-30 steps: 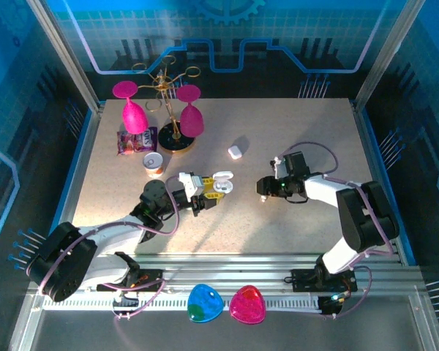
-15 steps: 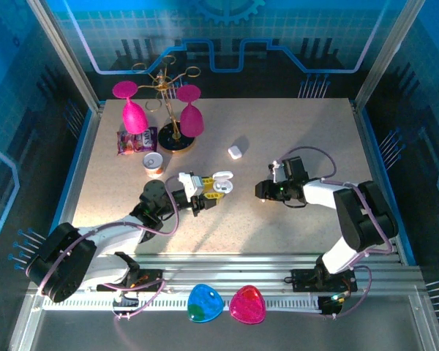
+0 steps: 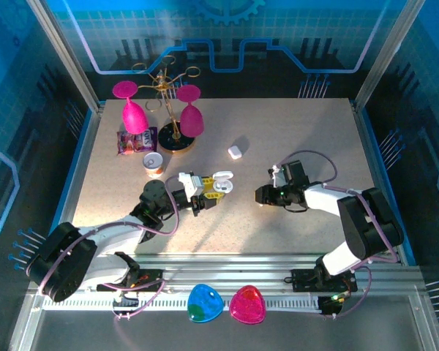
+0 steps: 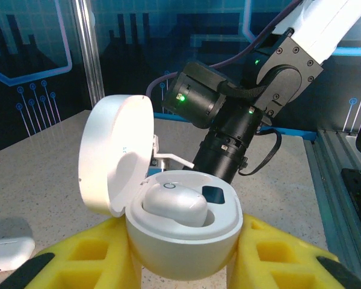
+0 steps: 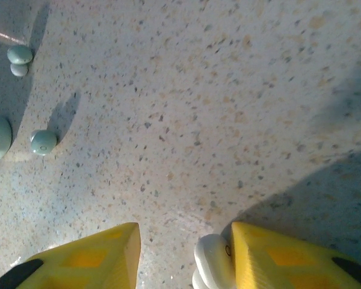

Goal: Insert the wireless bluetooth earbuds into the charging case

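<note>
Left pincer grips case; right pincer touches earbud

Speckled beige table, gold glass rack at back left, purple packet, small can, white case

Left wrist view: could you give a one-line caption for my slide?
Left gripper holds the open charging case, one earbud seated inside, with the right arm behind it.
</note>
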